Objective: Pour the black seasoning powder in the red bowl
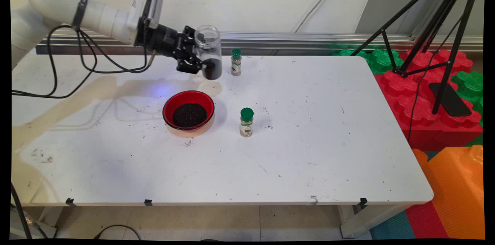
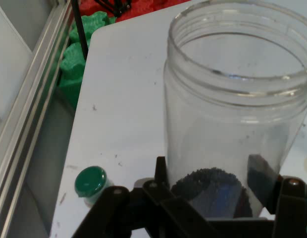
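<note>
Fingers (image 2: 161, 171) of the black two-finger gripper (image 1: 197, 65) clenched round the lower part of a clear plastic wide-mouth jar (image 1: 209, 51), lidless, held upright above the table's far left area. Hand view: jar (image 2: 232, 124) fills the right half of the frame, one finger each side of its base, dark granules (image 2: 208, 181) piled in the bottom.

Largest to smallest:
- white rectangular table (image 1: 309, 152), scuffed, dark crumbs scattered around the middle.
- red, green and orange foam blocks (image 1: 425, 94) stacked off the table's right side, black tripod legs (image 1: 444, 44) standing on them.
- white arm (image 1: 96, 15) coming in from upper left, black cables (image 1: 77, 63) hanging off it.
- red round bowl (image 1: 188, 113) on the table, below and just left of the held jar, apart from it; dark granules in it too.
- small glass spice jar with green cap (image 1: 246, 122), upright, near the bowl's right side, not touching.
- second small green-capped spice jar (image 1: 236, 62), upright at the far edge, just right of the held jar; green cap also shows at lower left of the hand view (image 2: 90, 181).
</note>
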Controlling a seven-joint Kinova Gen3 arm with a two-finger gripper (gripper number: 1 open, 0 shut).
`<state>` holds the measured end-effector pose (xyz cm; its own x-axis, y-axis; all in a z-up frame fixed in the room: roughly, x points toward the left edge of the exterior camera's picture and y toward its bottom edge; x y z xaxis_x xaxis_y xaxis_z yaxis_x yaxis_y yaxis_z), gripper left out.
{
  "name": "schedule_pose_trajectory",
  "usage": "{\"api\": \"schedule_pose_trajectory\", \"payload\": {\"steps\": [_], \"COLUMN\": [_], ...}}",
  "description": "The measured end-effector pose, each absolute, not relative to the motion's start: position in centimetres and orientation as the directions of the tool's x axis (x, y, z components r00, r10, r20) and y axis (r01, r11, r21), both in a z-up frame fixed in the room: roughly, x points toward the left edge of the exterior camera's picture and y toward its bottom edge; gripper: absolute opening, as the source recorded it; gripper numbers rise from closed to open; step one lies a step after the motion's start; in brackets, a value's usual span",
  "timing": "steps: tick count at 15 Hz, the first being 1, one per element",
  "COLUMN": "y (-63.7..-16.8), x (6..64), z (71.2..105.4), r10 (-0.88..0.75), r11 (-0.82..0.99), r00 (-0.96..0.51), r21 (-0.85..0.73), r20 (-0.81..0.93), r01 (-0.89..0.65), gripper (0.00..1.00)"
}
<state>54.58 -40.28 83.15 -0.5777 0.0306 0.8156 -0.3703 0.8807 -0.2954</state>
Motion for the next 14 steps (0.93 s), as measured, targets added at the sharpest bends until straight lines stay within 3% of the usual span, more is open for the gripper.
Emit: {"api": "schedule_pose_trajectory", "payload": {"steps": [14], "y": [-38.3], "x": [59.2], "z": [83.1], "r10": [0.124], "r11": [0.869], "r00": [-0.675], "r21": [-0.409], "r20": [0.728], "r01": [-0.28], "gripper": [0.0]}}
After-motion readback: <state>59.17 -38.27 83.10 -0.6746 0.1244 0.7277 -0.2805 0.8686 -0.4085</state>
